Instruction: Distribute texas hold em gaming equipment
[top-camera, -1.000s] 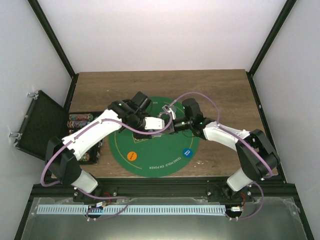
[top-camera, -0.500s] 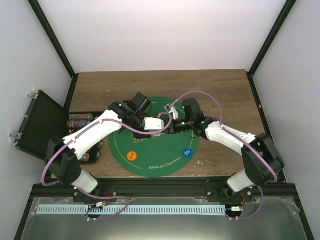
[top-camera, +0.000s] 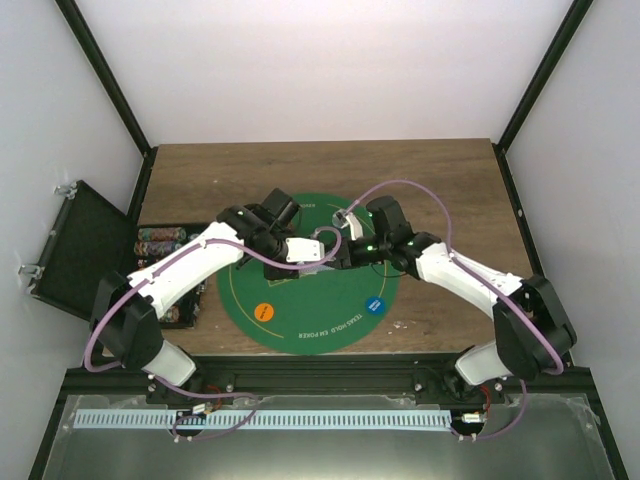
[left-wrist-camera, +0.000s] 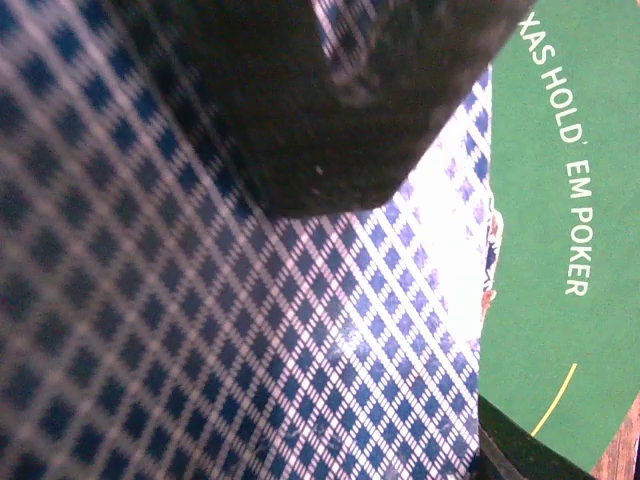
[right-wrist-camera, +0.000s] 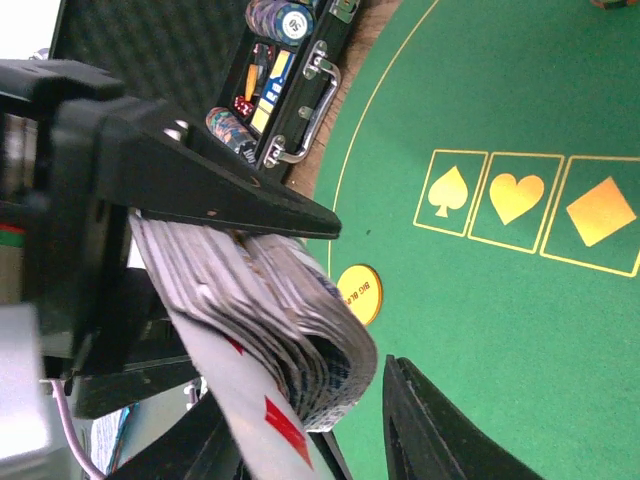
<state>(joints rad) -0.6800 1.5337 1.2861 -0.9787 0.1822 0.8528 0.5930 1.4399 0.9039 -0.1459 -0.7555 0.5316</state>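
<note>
A deck of playing cards (right-wrist-camera: 270, 320) with blue-lattice backs (left-wrist-camera: 300, 330) is clamped in my left gripper (top-camera: 318, 250) above the middle of the green poker mat (top-camera: 310, 320). One card with red pips (right-wrist-camera: 262, 412) sticks out from under the deck. My right gripper (right-wrist-camera: 360, 420) meets the deck end-on, its fingers (right-wrist-camera: 430, 430) apart on either side of the deck's end, with a gap showing. An orange disc (top-camera: 264, 311) and a blue disc (top-camera: 373, 305) lie on the mat's near part. The orange disc (right-wrist-camera: 360, 293) also shows beneath the deck.
An open black case (top-camera: 160, 245) holding stacked chips (right-wrist-camera: 275, 15) stands at the mat's left edge, its lid (top-camera: 80, 250) hanging over the table's side. The mat (right-wrist-camera: 500, 330) bears printed spade, heart and diamond boxes. Brown tabletop (top-camera: 450, 180) surrounds it.
The right arm's elbow has swung outward to the right while its gripper stayed at the deck. The left gripper with the deck has shifted slightly toward the near side.
</note>
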